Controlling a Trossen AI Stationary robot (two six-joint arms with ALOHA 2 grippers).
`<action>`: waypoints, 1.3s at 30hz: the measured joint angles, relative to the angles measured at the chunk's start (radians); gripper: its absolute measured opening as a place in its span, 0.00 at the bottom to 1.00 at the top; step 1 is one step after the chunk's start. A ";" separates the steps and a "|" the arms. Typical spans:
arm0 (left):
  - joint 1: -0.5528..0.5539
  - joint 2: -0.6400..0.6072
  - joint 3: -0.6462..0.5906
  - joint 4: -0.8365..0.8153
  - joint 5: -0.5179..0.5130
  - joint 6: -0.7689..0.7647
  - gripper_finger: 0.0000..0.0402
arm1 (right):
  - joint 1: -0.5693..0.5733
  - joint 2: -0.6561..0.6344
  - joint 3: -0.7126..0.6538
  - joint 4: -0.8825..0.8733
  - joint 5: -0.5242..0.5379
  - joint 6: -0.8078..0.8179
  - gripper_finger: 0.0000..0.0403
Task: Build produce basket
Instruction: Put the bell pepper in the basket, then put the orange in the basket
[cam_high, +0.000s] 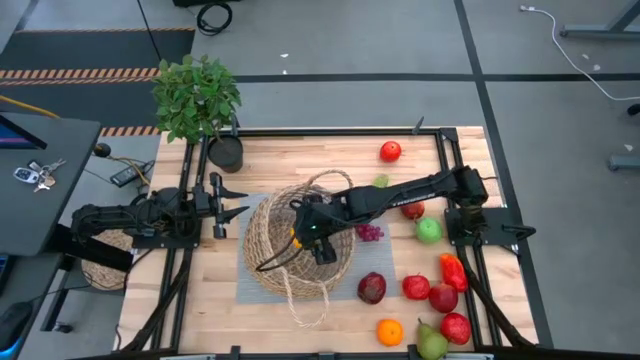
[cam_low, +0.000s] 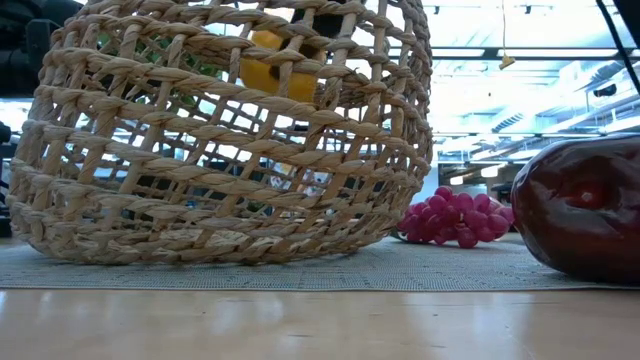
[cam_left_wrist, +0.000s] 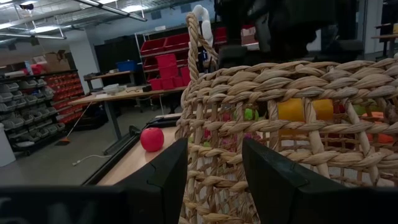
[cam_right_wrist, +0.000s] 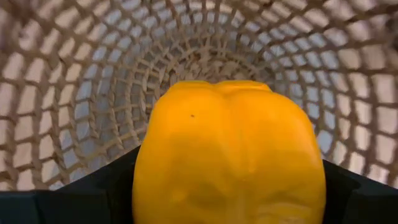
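Wicker filled the middle of the scene: the basket (cam_high: 295, 240) stood on a grey mat (cam_high: 380, 270) at the centre of the wooden surface (cam_high: 300, 160), its two thin loop handles rising at the far and near rims. The right hand (cam_high: 300, 235) reached in over the basket's open top, fingers clamped on a yellow pepper (cam_right_wrist: 227, 152); from the right wrist view the pepper hung above the woven bottom, not yet resting on it, and from the low view it showed high inside the weave (cam_low: 275, 70).

The left hand (cam_high: 232, 203) waited just beside the basket's left wall, its fingers (cam_left_wrist: 161, 180) partly open and empty, the wicker close ahead of them.

Other produce lay outside the basket. Purple grapes (cam_high: 370, 232) sat on the mat just right of it, and a dark plum (cam_high: 371, 288) lay at the mat's near right edge. A red apple (cam_high: 390, 151) lay alone toward the far edge. A green apple (cam_high: 428, 230), red pepper (cam_high: 453, 270), more red apples (cam_high: 416, 287), an orange (cam_high: 390, 331) and a pear (cam_high: 431, 345) clustered at the near right. A potted plant (cam_high: 197, 98) stood at the far left corner.
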 joint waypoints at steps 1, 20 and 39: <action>0.000 0.000 0.000 0.000 0.000 0.000 0.40 | -0.001 0.010 0.000 0.000 -0.002 0.000 0.78; 0.000 0.000 0.000 0.000 0.000 0.000 0.40 | -0.010 0.173 -0.001 0.014 -0.048 -0.006 0.80; 0.000 0.000 0.000 0.000 0.000 0.000 0.40 | -0.022 0.151 0.078 -0.108 0.024 0.082 0.98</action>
